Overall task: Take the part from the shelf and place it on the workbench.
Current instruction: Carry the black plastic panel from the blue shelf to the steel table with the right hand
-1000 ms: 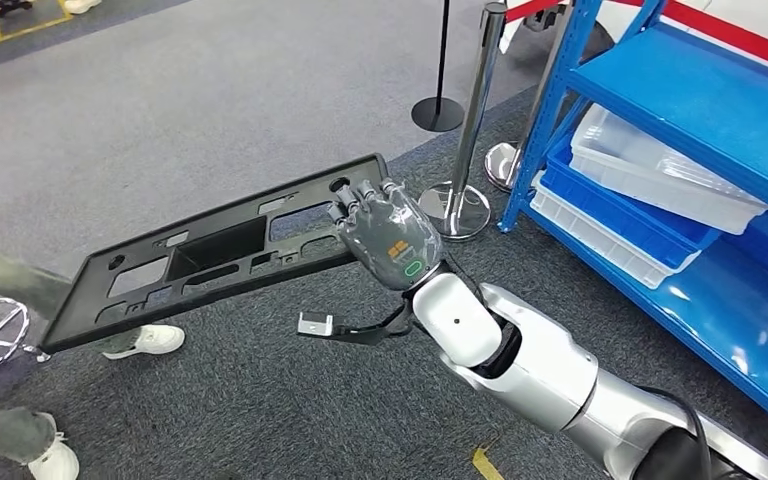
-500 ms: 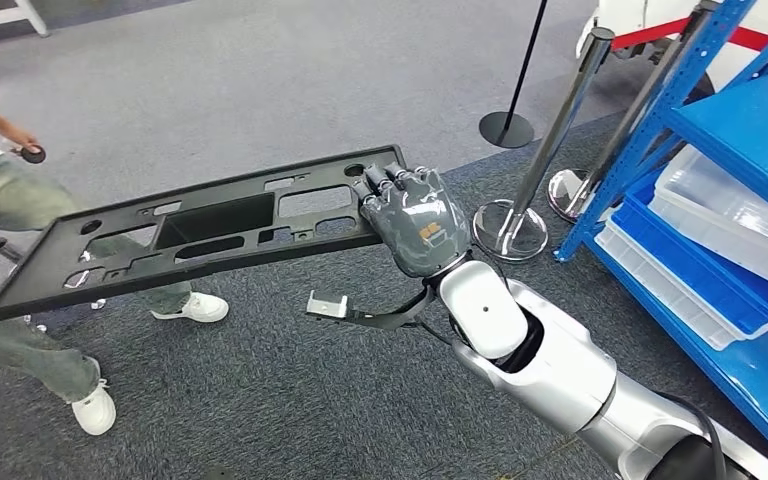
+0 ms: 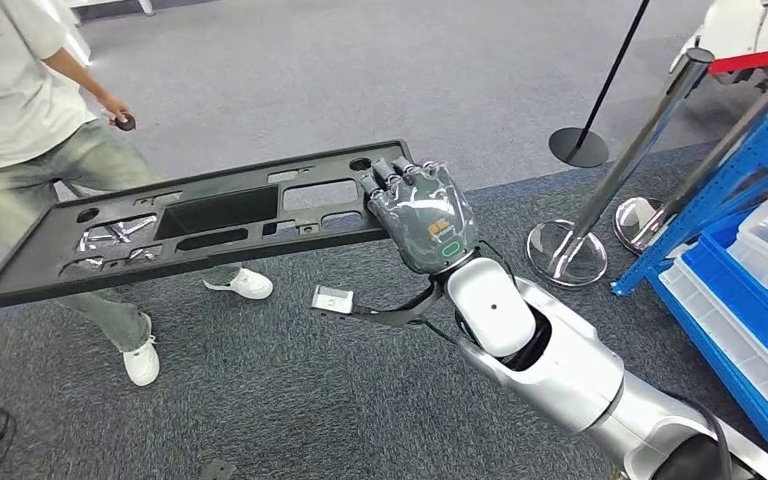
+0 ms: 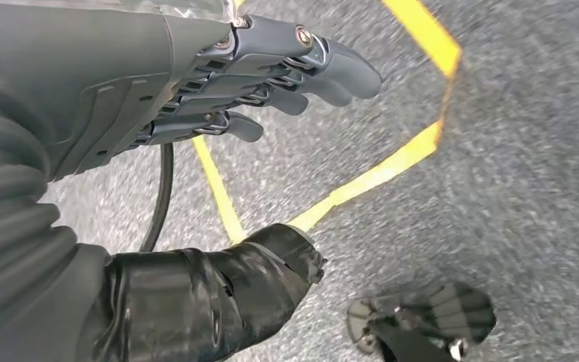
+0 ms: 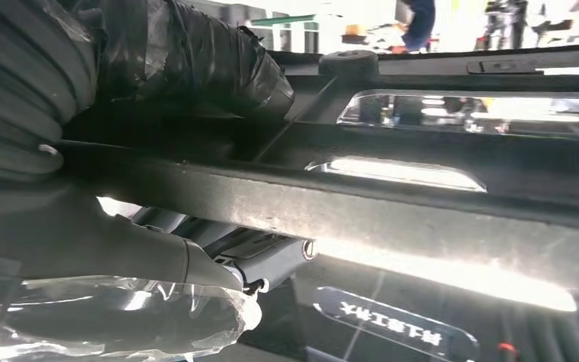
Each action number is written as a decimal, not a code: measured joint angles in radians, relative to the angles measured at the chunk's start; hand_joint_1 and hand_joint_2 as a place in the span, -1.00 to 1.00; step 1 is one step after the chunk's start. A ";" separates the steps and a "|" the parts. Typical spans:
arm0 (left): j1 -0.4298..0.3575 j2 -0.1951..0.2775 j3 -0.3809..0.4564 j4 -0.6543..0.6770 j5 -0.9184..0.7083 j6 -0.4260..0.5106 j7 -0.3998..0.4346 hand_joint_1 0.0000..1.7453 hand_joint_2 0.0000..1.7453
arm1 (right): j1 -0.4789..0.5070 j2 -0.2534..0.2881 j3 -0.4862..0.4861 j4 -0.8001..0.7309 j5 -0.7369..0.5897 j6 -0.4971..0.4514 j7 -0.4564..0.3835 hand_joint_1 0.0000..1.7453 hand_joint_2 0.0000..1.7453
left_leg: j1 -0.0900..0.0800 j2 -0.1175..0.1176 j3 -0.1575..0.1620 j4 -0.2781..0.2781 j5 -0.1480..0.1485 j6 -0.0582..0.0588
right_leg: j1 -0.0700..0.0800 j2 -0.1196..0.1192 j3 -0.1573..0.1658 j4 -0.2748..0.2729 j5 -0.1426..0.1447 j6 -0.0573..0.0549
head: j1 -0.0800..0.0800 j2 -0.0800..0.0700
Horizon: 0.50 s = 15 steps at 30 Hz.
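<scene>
Head view: our right hand (image 3: 422, 212) grips the long black plastic panel (image 3: 185, 225) by one end, stretched across frame centre-left. Our left hand (image 4: 271, 72) hangs slack, holding nothing. We figure the far end could sag, twist loose, or clip the person (image 3: 50, 130) upper left.

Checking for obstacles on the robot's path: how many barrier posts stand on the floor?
3: a thin black post at the back, and two chrome posts beside the blue shelf.
</scene>
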 joint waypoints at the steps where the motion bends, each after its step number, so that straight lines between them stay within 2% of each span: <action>1: 0.000 0.000 0.000 0.000 0.001 0.003 -0.002 -1.00 1.00 | 0.000 -0.001 0.000 -0.002 0.001 0.002 0.000 1.00 1.00 | -0.003 0.022 0.036 -0.069 0.027 0.002 | 0.001 -0.012 0.005 0.000 -0.004 0.003 | 0.000 0.000; 3: -0.002 -0.001 0.000 0.000 0.002 0.010 -0.009 -1.00 1.00 | 0.000 -0.003 -0.002 -0.007 0.004 0.006 0.001 1.00 1.00 | -0.013 0.057 0.090 -0.169 0.055 0.015 | 0.006 -0.033 0.012 0.000 -0.013 0.012 | 0.001 0.000; 4: -0.004 -0.001 0.000 0.000 0.001 0.016 -0.016 -1.00 1.00 | 0.001 -0.005 -0.003 -0.010 0.006 0.008 0.001 1.00 1.00 | -0.019 0.062 0.097 -0.185 0.053 0.023 | 0.009 -0.042 0.015 -0.001 -0.017 0.017 | 0.002 0.000; 6: -0.001 0.000 0.000 0.000 0.000 0.034 -0.033 -1.00 1.00 | 0.002 -0.008 -0.005 -0.015 0.014 0.011 0.001 1.00 1.00 | -0.021 0.038 0.099 -0.190 0.052 0.038 | 0.010 -0.059 0.021 -0.005 -0.023 0.027 | 0.004 0.000; 7: 0.002 0.000 0.000 0.000 -0.003 0.046 -0.041 -1.00 1.00 | 0.002 -0.011 -0.006 -0.018 0.019 0.013 0.002 1.00 1.00 | -0.020 0.026 0.104 -0.195 0.053 0.044 | 0.008 -0.051 0.023 -0.001 -0.030 0.033 | 0.005 0.000; 9: 0.003 0.000 0.000 0.000 -0.015 0.073 -0.057 -1.00 1.00 | 0.002 -0.016 -0.009 -0.027 0.029 0.021 0.004 1.00 1.00 | -0.015 0.006 0.116 -0.205 0.054 0.058 | 0.005 -0.003 -0.001 0.058 -0.065 0.037 | 0.009 0.000; 10: 0.001 0.000 0.000 0.000 -0.022 0.088 -0.067 -1.00 1.00 | 0.002 -0.021 -0.010 -0.031 0.033 0.025 0.006 1.00 1.00 | -0.015 -0.004 0.119 -0.206 0.053 0.063 | 0.003 0.027 -0.031 0.119 -0.092 0.037 | 0.012 0.000; 11: -0.001 -0.001 0.000 0.000 -0.027 0.106 -0.078 -1.00 1.00 | 0.002 -0.025 -0.012 -0.034 0.035 0.030 0.007 1.00 1.00 | -0.015 -0.016 0.121 -0.206 0.052 0.068 | 0.004 0.045 -0.070 0.189 -0.118 0.036 | 0.013 0.000; 12: -0.003 -0.001 -0.001 0.000 -0.031 0.124 -0.089 -1.00 1.00 | 0.003 -0.031 -0.014 -0.037 0.037 0.035 0.008 1.00 1.00 | -0.015 -0.030 0.122 -0.205 0.050 0.070 | 0.004 0.053 -0.107 0.249 -0.134 0.036 | 0.015 0.000; 13: -0.004 -0.002 -0.001 0.000 -0.032 0.138 -0.099 -1.00 1.00 | 0.003 -0.037 -0.015 -0.040 0.038 0.039 0.009 1.00 1.00 | -0.016 -0.044 0.124 -0.204 0.048 0.071 | 0.004 0.056 -0.132 0.280 -0.131 0.037 | 0.015 0.000; 14: -0.003 -0.003 -0.001 0.000 -0.029 0.144 -0.105 -1.00 1.00 | 0.002 -0.042 -0.017 -0.045 0.040 0.043 0.010 1.00 1.00 | -0.016 -0.059 0.127 -0.202 0.046 0.070 | 0.004 0.058 -0.139 0.273 -0.108 0.037 | 0.015 0.000; 15: -0.002 -0.003 -0.001 0.000 -0.023 0.141 -0.108 -1.00 1.00 | 0.000 -0.047 -0.019 -0.051 0.041 0.047 0.010 1.00 1.00 | -0.015 -0.074 0.129 -0.199 0.043 0.068 | 0.003 0.062 -0.127 0.230 -0.070 0.037 | 0.016 0.000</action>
